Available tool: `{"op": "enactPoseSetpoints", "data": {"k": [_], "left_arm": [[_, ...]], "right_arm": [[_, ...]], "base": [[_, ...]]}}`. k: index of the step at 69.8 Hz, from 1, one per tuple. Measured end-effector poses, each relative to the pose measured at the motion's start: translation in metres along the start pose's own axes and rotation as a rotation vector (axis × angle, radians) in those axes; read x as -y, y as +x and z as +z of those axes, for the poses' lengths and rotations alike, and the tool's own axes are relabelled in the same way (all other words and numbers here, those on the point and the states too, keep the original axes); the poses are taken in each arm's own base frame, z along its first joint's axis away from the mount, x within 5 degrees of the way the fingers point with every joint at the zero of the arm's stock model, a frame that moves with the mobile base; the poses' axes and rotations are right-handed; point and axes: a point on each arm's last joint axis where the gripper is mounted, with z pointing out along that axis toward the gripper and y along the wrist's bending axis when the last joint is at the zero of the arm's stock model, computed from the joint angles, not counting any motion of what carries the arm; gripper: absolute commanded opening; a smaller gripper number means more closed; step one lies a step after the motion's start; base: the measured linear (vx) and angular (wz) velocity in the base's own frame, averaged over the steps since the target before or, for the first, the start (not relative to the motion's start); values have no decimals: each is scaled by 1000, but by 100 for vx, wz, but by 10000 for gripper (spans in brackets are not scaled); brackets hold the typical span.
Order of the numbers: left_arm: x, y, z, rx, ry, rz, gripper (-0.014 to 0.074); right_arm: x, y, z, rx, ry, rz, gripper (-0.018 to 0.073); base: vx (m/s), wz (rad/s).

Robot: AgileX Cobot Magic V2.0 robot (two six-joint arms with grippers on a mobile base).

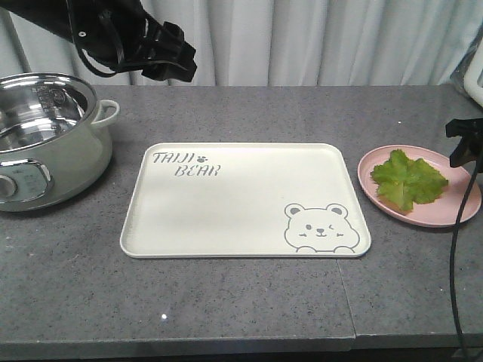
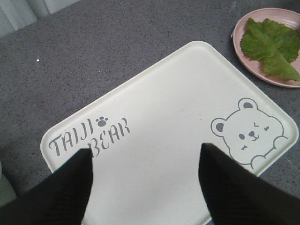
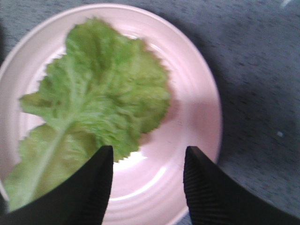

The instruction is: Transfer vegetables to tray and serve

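Lettuce leaf (image 1: 407, 179) lies on pink plate (image 1: 455, 213) at the desk's (image 1: 75, 294) right edge, beside tray (image 1: 226, 215). Right gripper (image 3: 146, 157) hovers over it, jaws wide, empty; left gripper (image 2: 145, 152) likewise, above tray. Pick not yet begun. Next: descend, pinch leaf.

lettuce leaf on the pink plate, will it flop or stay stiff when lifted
Probably floppy: the lettuce leaf looks thin and crinkled, so its edges should droop from a pinch. Likely light, lying flat on the pink plate. The pale midrib may give the right pincer a firmer hold.
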Motion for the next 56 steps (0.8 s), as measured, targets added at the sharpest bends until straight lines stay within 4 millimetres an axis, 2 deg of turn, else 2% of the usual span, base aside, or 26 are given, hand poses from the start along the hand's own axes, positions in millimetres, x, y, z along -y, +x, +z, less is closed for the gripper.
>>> {"op": "enactPoseSetpoints", "data": {"k": [12, 23, 56], "left_arm": [[0, 1, 0, -9, 1, 0, 460], [0, 1, 0, -10, 2, 0, 460], [0, 2, 0, -18, 2, 0, 460]], "right_arm": [[10, 3, -1, -28, 108, 26, 349], [12, 3, -1, -34, 134, 41, 349], [31, 8, 39, -121, 130, 118, 349]], "base": [[0, 0], [0, 0], [0, 0]]}}
